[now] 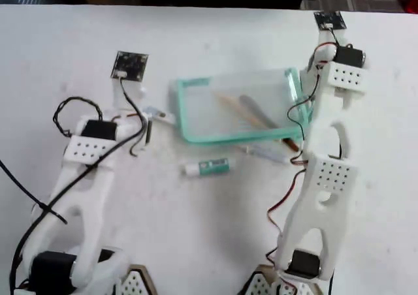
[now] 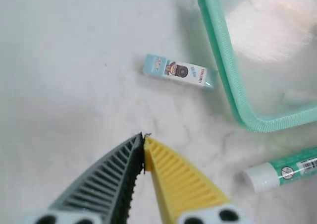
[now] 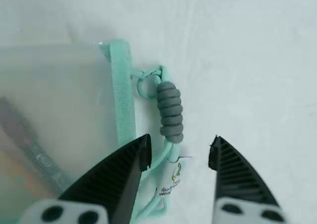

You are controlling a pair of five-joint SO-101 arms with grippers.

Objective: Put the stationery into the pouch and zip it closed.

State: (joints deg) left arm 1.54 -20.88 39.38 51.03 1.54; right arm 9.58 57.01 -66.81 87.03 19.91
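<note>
I see the pouch (image 1: 196,135), clear with a mint-green border, lying flat in the middle of the table (image 1: 215,230), and I place everything from it. Through its clear wall a pencil (image 1: 238,109) and a grey pen (image 1: 256,111) show side by side, both slanted toward the corner of the pouch at the right arm. The glue stick (image 1: 208,168) lies on the table outside the pouch, near its long edge on the side of the arm bases, not touching it. The eraser (image 2: 178,71) also lies outside, just beside the short end of the pouch that faces the left arm. A thin pale thing (image 1: 264,151) lies along the same long edge as the glue stick, closer to the right arm; I cannot tell what it is. My left claw (image 2: 143,137) is closed with nothing in it, its grey and yellow fingers meeting at the tips, and it hangs over bare table off the pouch corner, between the eraser and the glue stick. My right claw (image 3: 179,152) is at the other short end of the pouch, with its black fingers held wide. The grey ribbed zip pull (image 3: 170,111) lies there on its mint cord (image 3: 161,182), beside the pouch border, with its end at the gap between the fingers and nearer to one of them; I cannot tell if it touches.
</note>
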